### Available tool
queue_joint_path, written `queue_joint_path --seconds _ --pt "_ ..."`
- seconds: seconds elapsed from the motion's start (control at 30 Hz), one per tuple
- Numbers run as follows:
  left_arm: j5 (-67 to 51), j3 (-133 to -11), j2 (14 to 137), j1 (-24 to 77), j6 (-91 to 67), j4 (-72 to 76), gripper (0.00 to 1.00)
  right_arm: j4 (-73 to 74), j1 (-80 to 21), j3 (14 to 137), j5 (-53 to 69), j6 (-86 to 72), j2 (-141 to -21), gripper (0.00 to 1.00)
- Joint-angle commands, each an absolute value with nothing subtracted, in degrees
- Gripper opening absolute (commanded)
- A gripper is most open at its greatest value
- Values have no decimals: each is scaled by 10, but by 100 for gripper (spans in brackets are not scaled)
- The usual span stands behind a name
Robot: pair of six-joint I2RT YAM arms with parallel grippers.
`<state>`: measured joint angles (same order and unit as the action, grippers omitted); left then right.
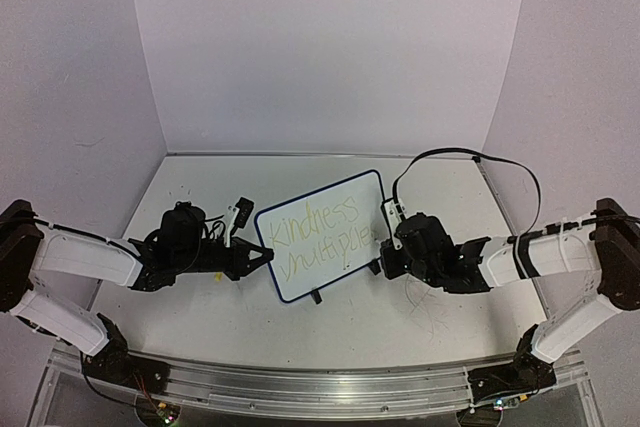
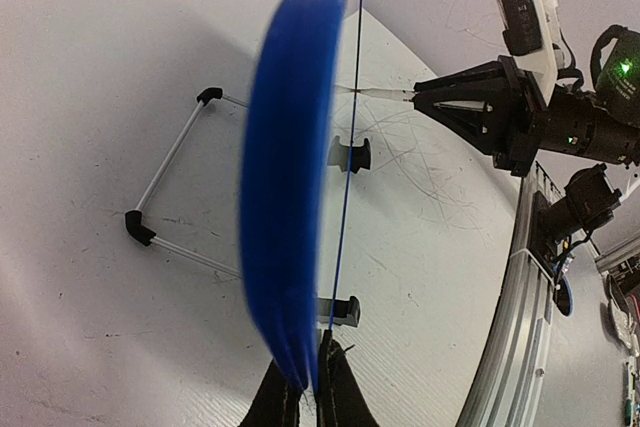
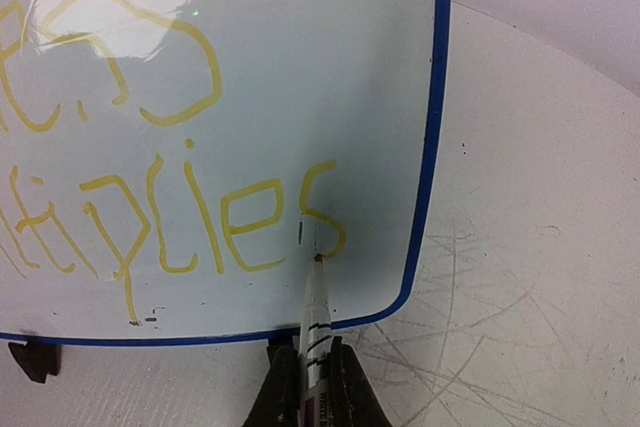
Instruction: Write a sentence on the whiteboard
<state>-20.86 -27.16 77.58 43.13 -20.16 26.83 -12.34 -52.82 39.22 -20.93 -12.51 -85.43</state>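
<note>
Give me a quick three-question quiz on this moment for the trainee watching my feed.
1. True or false: the right gripper holds a marker whose tip meets the whiteboard at the last letter written.
2. What is the left gripper closed on? A: the whiteboard's blue edge. B: a marker. C: nothing.
3. Fill in: the lower line of the sentence reads "____".

Key: 1 true; 2 A; 3 multiplies.
</note>
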Motion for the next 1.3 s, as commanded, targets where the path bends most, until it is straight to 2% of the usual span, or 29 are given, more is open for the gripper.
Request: queue_joint_path --seconds 0.0,0.23,0.47,1.27 --pt "-181 -279 771 429 -175 222 0 -136 -533 413 -196 -127 -846 0" --pt "-178 -279 773 429 -175 221 0 -107 -524 380 -208 -121 -766 0" --pt "-179 -279 776 429 -177 221 0 -112 -492 375 -159 -121 -788 0" --pt "-182 -282 777 429 -174 221 0 -134 -486 387 -198 -136 -838 0"
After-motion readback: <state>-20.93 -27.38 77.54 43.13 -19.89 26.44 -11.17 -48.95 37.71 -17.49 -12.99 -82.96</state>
